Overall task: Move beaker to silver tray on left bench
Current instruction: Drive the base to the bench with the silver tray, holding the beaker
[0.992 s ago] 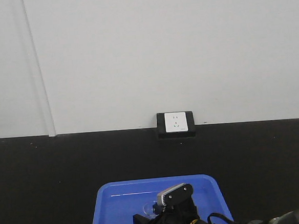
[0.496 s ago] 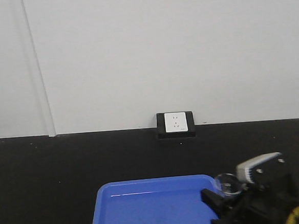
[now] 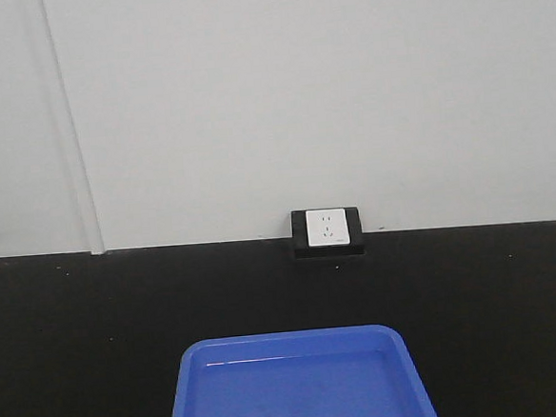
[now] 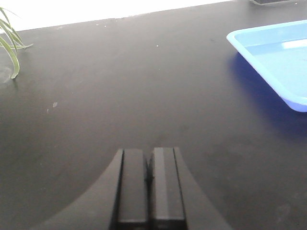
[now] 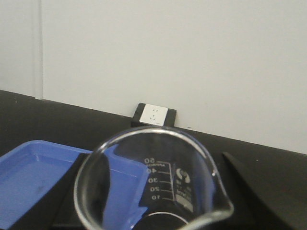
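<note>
The small clear glass beaker (image 5: 158, 182), with printed scale marks and a pouring spout at lower right, fills the bottom of the right wrist view. It sits between my right gripper's (image 5: 156, 203) dark fingers (image 5: 254, 189), which are shut on it, and it is held above the black bench top (image 5: 268, 153). My left gripper (image 4: 148, 160) is shut and empty, low over bare black bench top (image 4: 120, 86). Neither gripper shows in the front view. The silver tray is out of view.
A blue plastic tray (image 3: 189, 367) lies on the black counter at the front centre; it also shows in the left wrist view (image 4: 249, 48) and the right wrist view (image 5: 29, 158). A wall socket (image 3: 327, 229) sits at the back wall. Green plant leaves (image 4: 9, 43) hang at far left.
My right gripper carried the beaker from over the blue tray to the right and up, out of the front view. The tray now holds nothing visible.
</note>
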Robot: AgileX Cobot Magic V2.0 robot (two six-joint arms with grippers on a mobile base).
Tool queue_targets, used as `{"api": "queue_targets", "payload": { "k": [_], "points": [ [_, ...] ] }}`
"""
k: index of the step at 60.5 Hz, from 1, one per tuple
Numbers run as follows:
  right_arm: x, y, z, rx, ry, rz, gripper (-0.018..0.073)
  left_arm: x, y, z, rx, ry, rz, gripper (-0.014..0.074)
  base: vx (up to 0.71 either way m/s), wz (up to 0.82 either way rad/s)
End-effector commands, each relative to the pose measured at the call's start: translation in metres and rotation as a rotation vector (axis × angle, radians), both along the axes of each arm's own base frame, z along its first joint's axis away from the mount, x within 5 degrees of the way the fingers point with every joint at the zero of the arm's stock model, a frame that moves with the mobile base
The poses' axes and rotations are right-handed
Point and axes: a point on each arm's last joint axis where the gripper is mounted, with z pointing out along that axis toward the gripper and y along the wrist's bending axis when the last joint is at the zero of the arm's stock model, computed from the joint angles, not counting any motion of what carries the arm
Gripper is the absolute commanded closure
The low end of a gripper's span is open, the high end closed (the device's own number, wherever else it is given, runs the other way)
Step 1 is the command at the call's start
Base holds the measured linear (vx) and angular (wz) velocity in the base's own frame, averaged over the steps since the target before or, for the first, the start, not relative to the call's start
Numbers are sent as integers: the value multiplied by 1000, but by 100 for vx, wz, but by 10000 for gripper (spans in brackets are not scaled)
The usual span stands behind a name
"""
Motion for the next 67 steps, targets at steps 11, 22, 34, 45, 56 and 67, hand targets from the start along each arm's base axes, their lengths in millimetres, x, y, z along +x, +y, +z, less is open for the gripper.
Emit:
{"api": "queue_targets", "payload": {
  "k": [11,22,34,45,56,67],
  "points": [
    [-9,-4,12,-7,-78,-14,570,2,-1,0,-7,-62,-13,595,0,0],
    [-9,-4,12,2,-72,-13,571,2,-1,0,-7,-62,-13,595,0,0],
    [-9,-4,12,1,-73,-13,571,2,-1,0,-7,-62,-13,595,0,0],
    [-9,-4,12,0,-73,-13,571,2,-1,0,-7,-62,-13,595,0,0],
    [-9,-4,12,0,-73,-13,571,2,-1,0,-7,-62,-13,595,-1,2],
    [-9,-4,12,0,-73,-13,571,2,-1,0,-7,-62,-13,595,-6,-1]
  ]
}}
